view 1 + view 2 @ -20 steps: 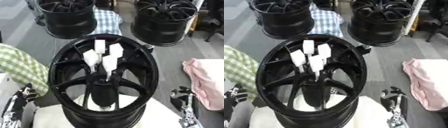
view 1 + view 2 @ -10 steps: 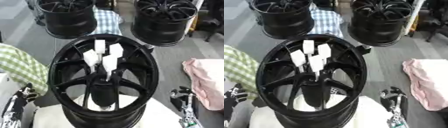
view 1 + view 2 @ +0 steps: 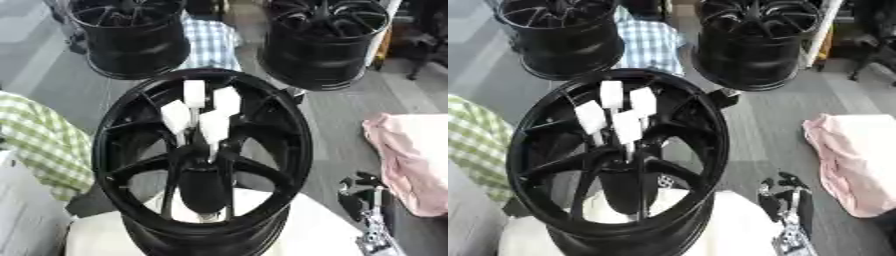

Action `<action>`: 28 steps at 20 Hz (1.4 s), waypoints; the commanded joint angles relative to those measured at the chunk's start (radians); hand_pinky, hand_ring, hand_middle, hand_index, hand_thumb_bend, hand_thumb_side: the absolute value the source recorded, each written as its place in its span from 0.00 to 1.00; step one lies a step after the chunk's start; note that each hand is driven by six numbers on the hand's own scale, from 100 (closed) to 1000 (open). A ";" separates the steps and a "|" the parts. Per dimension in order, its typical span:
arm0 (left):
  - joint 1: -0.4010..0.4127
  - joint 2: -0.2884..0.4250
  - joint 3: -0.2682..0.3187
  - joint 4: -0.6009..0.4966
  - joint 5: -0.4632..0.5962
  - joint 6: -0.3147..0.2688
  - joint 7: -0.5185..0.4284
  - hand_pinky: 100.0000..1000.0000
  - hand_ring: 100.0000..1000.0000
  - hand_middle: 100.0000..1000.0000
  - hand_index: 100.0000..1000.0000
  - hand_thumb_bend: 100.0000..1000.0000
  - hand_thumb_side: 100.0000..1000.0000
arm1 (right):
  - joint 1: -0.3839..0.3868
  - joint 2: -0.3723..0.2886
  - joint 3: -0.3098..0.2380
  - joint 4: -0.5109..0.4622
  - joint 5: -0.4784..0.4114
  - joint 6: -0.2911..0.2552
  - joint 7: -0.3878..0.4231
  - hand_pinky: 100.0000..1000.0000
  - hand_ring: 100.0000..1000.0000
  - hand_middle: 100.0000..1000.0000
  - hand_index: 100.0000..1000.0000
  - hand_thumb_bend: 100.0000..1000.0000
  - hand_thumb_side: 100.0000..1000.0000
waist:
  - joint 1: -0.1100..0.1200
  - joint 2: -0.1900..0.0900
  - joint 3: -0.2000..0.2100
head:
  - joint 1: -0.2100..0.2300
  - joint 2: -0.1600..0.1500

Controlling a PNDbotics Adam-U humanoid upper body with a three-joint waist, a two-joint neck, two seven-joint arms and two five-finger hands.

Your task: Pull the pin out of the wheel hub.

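A black spoked wheel [image 3: 112, 165] stands tilted in front of me on a white cushion [image 3: 306, 227]. Several white flat-headed pins [image 3: 213, 126] stick up out of its hub [image 3: 203, 167], clustered in the upper middle of the wheel. My right hand [image 3: 360, 192] rests low at the right, beside the wheel's rim and apart from it, fingers up and relaxed, holding nothing. My left hand shows in neither view.
Two more black wheels stand behind, one at the back left [image 3: 131, 35] and one at the back right [image 3: 324, 40], with a blue checked cloth [image 3: 210, 42] between them. A green checked cloth [image 3: 39, 140] lies left, a pink cloth [image 3: 411, 160] right.
My left hand, earlier at the lower left corner, no longer shows. The wheel, the pins and my right hand stand as before.
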 commanded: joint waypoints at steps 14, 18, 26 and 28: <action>-0.417 0.352 -0.489 -0.159 -0.129 -0.197 -0.687 0.76 0.68 0.71 0.83 0.43 0.57 | -0.008 -0.028 0.006 -0.009 0.025 -0.002 0.014 0.62 0.46 0.58 0.72 0.00 0.12 | 0.015 -0.021 -0.020 | 0.014 -0.001; -0.472 0.325 -0.558 -0.177 -0.125 -0.212 -0.816 0.77 0.69 0.72 0.84 0.45 0.55 | -0.007 -0.029 0.006 -0.008 0.025 -0.002 0.014 0.62 0.46 0.58 0.72 0.00 0.12 | 0.015 -0.023 -0.019 | 0.014 -0.001; -0.544 0.270 -0.693 -0.185 -0.176 -0.229 -0.833 0.76 0.71 0.74 0.86 0.46 0.54 | -0.005 -0.032 0.007 -0.006 0.028 -0.002 0.016 0.62 0.46 0.58 0.72 0.00 0.12 | 0.017 -0.026 -0.019 | 0.011 -0.001; -0.561 0.253 -0.721 -0.184 -0.201 -0.234 -0.833 0.76 0.71 0.74 0.86 0.46 0.54 | -0.005 -0.032 0.007 -0.006 0.028 -0.002 0.016 0.62 0.46 0.58 0.72 0.00 0.12 | 0.017 -0.027 -0.020 | 0.010 -0.001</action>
